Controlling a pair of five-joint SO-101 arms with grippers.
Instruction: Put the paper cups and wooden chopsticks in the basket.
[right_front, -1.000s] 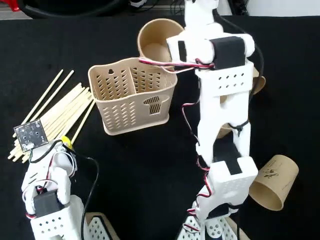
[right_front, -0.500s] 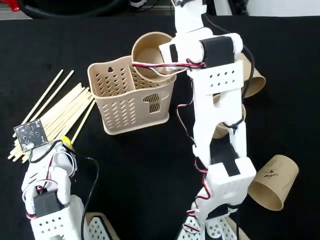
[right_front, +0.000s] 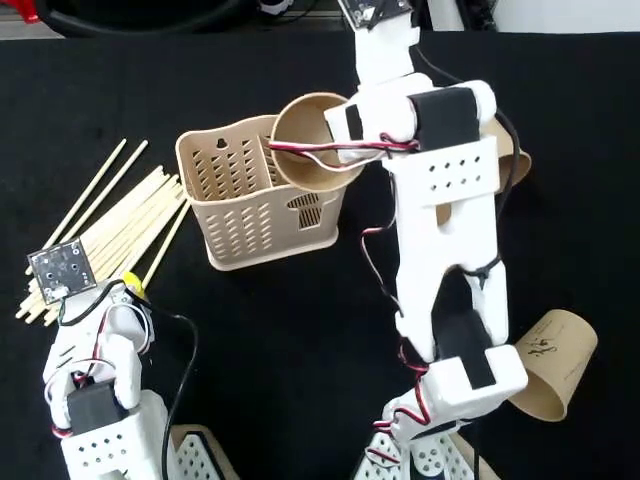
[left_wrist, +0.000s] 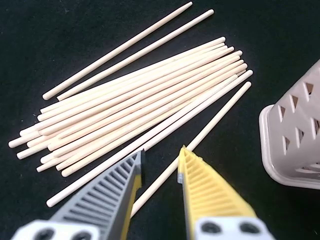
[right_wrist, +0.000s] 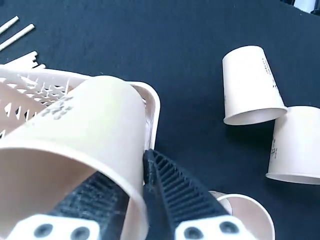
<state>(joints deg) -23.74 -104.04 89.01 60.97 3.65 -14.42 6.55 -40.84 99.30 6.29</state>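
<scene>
Right gripper (right_wrist: 132, 170) is clamped on the rim of a cup (right_wrist: 95, 120): one finger inside the mouth, the other outside against the wall. In the high view the right gripper (right_front: 340, 150) sits upper centre and the cup (right_front: 308, 140) is tipped on its side, mouth facing up toward the camera. The cup overlaps the upper-right corner of the basket (right_front: 250, 215), on the right-compartment side. Can't tell whether its base is below the rim or touching it. In the right wrist view the basket rim (right_wrist: 152, 102) is right behind the cup wall.

Left gripper (left_wrist: 160, 157) is part-way open with nothing in it. High view puts it lower left (right_front: 128, 288), at the near end of the chopsticks (right_front: 110, 230). The chopsticks (left_wrist: 135, 105) lie in a loose bundle on the table (right_front: 280, 350), left of the basket, with two strays along the upper-left side of the pile. One single stick on the basket side runs under the gap between the jaws; contact unclear. A corner of the basket (left_wrist: 295, 135) shows just beside them.

Basket is upright, centre-left in the high view, split by a divider.

Other cups, all on their sides: one lower right (right_front: 548, 362), one partly hidden behind the right arm at right (right_front: 512, 155). Right wrist view shows a touching pair (right_wrist: 250, 87) (right_wrist: 297, 145) and a third rim (right_wrist: 245, 215) near the gripper.
</scene>
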